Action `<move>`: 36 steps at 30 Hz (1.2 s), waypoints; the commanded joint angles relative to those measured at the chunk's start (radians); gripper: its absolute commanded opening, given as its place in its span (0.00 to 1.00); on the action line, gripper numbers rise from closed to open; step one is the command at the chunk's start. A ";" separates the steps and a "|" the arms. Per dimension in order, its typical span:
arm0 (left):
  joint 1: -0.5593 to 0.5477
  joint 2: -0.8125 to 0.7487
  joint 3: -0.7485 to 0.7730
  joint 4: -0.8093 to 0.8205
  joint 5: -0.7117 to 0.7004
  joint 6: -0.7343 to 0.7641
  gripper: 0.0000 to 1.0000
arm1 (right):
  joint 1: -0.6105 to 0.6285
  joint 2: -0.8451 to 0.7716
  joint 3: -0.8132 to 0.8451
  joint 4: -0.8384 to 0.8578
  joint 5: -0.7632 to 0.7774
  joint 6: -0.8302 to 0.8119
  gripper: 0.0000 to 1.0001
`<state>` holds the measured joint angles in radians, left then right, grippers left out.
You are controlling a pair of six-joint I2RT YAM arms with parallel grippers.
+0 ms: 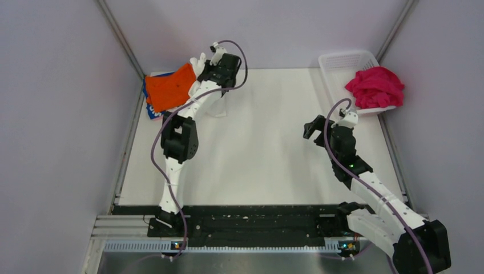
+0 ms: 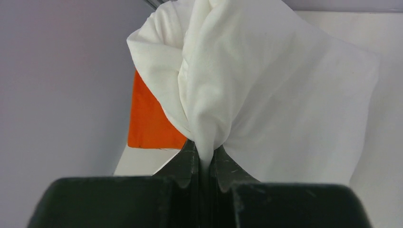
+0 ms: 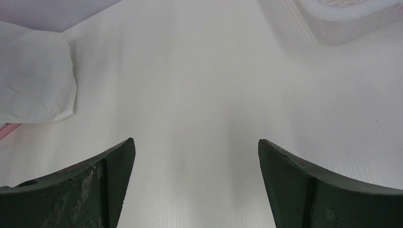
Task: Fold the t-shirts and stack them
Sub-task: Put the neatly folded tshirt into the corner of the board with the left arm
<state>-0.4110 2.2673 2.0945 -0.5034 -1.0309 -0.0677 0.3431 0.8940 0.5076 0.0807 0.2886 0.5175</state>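
My left gripper (image 1: 204, 64) is at the far left corner and is shut on a white t-shirt (image 2: 266, 95), which bunches between the jaws and hangs beyond them. No print shows on it here. A folded orange t-shirt (image 1: 168, 88) lies just left of the gripper on top of a blue-patterned one (image 1: 153, 111). The orange one also shows in the left wrist view (image 2: 149, 123). A magenta-pink t-shirt (image 1: 375, 87) lies crumpled in the basket. My right gripper (image 1: 313, 128) is open and empty above the bare table (image 3: 196, 142). The white cloth shows at the left of the right wrist view (image 3: 33, 80).
A white plastic mesh basket (image 1: 348, 60) stands at the far right corner and shows in the right wrist view (image 3: 351, 19). Grey walls close in the table on the left, back and right. A black rail runs along the near edge (image 1: 251, 222).
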 commanded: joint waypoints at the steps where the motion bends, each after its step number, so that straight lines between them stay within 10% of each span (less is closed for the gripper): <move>1: 0.015 -0.030 0.076 0.138 -0.045 0.137 0.00 | -0.011 -0.035 -0.007 0.044 0.023 0.010 0.99; 36: 0.224 -0.075 0.218 0.078 0.213 -0.036 0.00 | -0.011 0.003 0.019 0.003 0.036 0.010 0.99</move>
<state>-0.2550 2.2433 2.3077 -0.4404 -0.8909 -0.0181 0.3431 0.8848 0.4976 0.0803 0.2947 0.5278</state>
